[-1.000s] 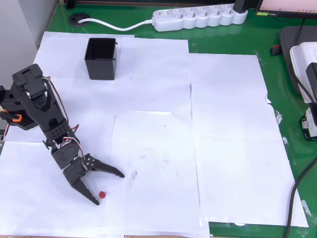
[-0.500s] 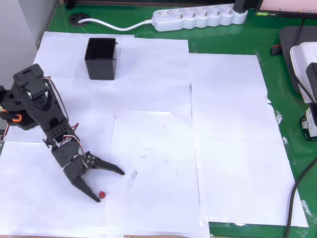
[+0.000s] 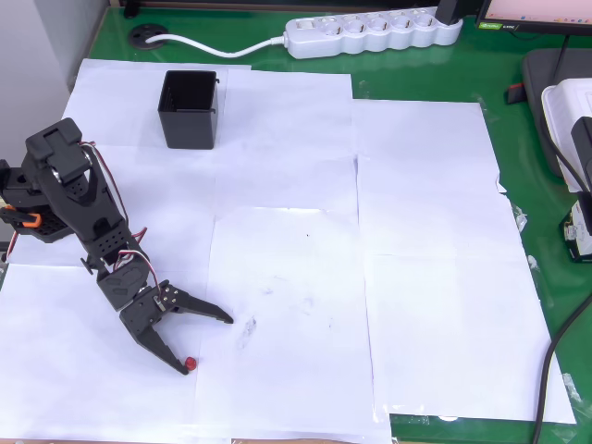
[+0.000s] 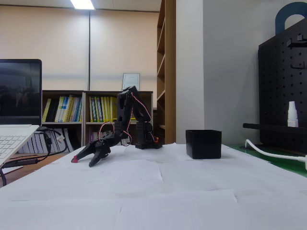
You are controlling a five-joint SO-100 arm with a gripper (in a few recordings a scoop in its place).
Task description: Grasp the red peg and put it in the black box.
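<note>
On white paper, the red peg touches one tip of the spread-wide fingers

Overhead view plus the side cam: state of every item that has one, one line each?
gripper: open, jaws spread, low over the paper.
red peg: on the paper, at the tip of one finger, not gripped.
black box: upright, open top, looks empty; stands apart from the arm.
power strip: on the green table, sockets look unused except at its right end.
laptop: lid open.
</note>
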